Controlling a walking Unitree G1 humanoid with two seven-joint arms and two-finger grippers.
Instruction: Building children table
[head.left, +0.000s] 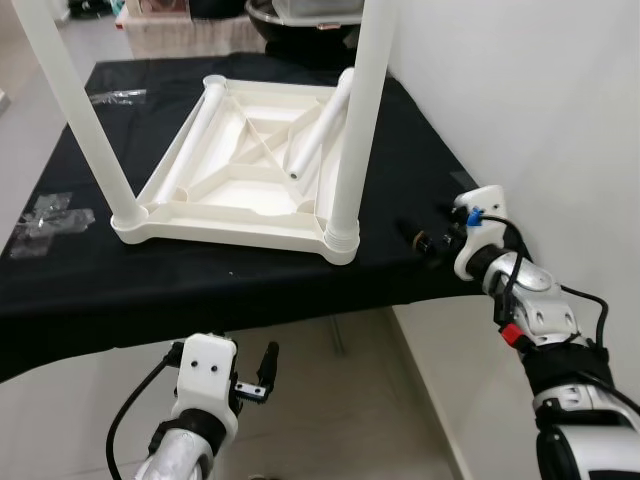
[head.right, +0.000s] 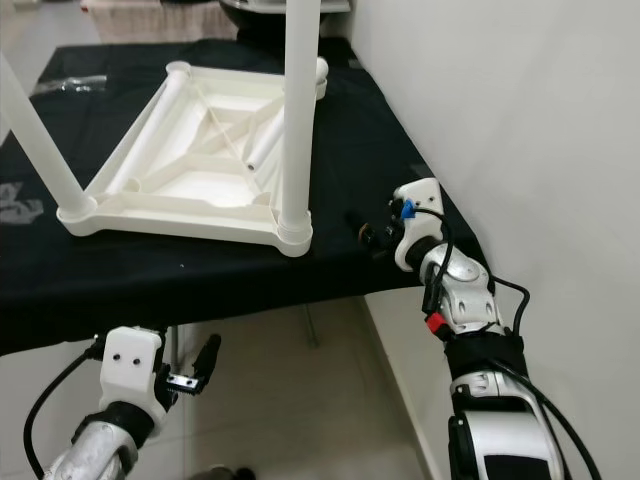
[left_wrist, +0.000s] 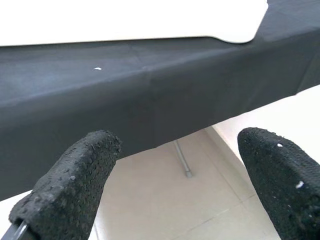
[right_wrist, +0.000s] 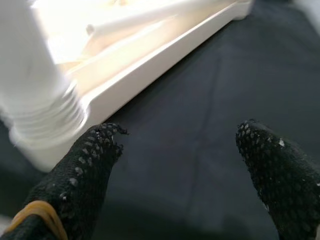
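A white plastic table top (head.left: 235, 215) lies upside down on a black-clothed table (head.left: 150, 285). Two white legs stand screwed into its near corners, the left leg (head.left: 85, 120) and the right leg (head.left: 358, 120). Two loose legs (head.left: 318, 125) lie inside the frame. My right gripper (head.left: 425, 240) hovers open over the cloth's right edge, just right of the right leg (right_wrist: 35, 90), holding nothing. My left gripper (head.left: 266, 368) hovers open in front of the table's front edge (left_wrist: 150, 100), empty.
A white wall (head.left: 520, 90) runs close along the table's right side. Strips of clear tape lie on the cloth at the left. A dark basin (head.left: 300, 20) stands behind the table. Tiled floor (head.left: 330, 400) and a thin metal table leg (left_wrist: 181, 159) lie under the front edge.
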